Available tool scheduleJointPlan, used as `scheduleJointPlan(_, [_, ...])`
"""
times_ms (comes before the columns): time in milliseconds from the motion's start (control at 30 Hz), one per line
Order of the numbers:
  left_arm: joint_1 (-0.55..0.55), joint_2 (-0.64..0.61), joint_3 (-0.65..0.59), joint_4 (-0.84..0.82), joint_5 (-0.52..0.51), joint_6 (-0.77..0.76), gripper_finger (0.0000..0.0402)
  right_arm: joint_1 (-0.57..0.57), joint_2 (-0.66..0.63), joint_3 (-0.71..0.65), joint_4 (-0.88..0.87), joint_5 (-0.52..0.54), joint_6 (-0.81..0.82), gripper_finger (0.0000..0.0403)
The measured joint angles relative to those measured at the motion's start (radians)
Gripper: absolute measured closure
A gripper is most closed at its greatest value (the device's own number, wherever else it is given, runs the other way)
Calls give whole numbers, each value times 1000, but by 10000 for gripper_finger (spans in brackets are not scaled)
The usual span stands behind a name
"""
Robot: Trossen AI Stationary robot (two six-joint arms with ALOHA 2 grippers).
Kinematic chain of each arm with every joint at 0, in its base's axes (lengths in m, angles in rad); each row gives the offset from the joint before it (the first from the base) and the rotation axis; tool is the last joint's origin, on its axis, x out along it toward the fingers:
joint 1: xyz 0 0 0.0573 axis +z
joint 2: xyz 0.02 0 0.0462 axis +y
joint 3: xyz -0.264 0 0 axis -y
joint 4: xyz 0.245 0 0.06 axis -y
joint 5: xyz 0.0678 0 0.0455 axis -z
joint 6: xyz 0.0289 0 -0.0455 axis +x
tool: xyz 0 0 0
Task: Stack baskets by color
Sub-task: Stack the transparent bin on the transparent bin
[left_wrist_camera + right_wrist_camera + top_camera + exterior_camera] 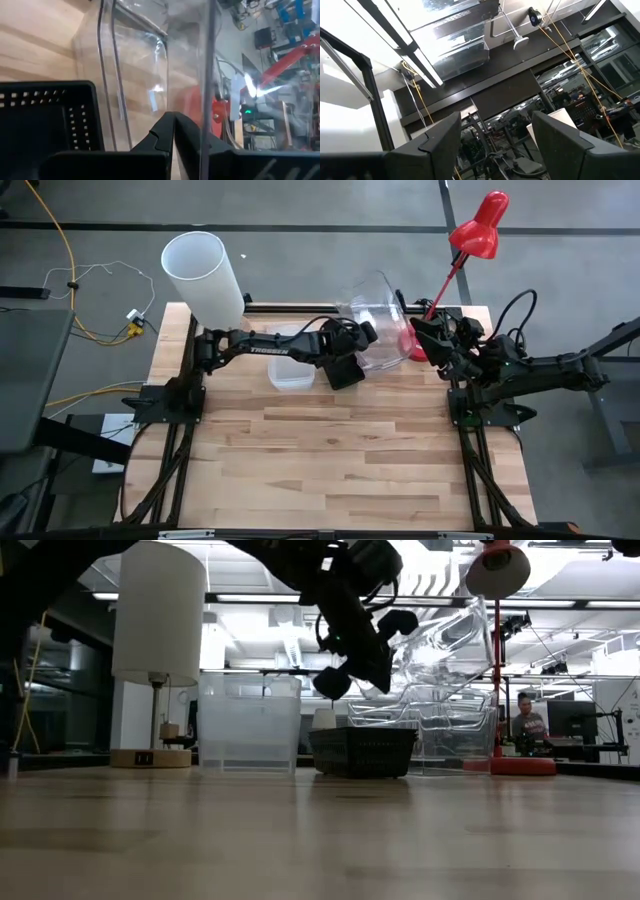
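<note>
My left gripper (368, 333) reaches from the table's left toward the far middle and is shut on a clear rounded tub (445, 640), which hangs tilted over a stack of clear tubs (430, 735). A black perforated basket (362, 752) stands on the table just left of that stack, below the gripper. A frosted white basket (248, 725) stands further left. My right gripper (495, 135) waits open at the table's right edge, pointing up at the ceiling with nothing between its fingers. My left gripper has the clear tub's thin wall by its rim (206, 107), pinched between the shut fingers (160, 137). The fingers slant down from the table's left. The tub is lifted and tilted. Whether its lower edge touches the stack below, I cannot tell.
A white cylindrical lampshade (203, 275) stands at the far left corner. A red desk lamp (478, 225) stands at the far right, its base (520, 766) beside the clear stack. A person (527, 720) sits in the room behind. The near half of the table (330, 470) is bare wood.
</note>
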Motion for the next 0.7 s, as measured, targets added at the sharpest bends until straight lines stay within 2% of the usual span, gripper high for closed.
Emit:
scheduleJointPlan(167, [4,0,0,-11,-6,26,400,0,0,0,0,4,-2,171])
scheduleJointPlan(300, [11,0,0,-7,42,59,388,0,0,0,0,12,-3,171])
scheduleJointPlan(700, [12,-1,0,-6,51,117,301,0,0,0,0,12,-3,171])
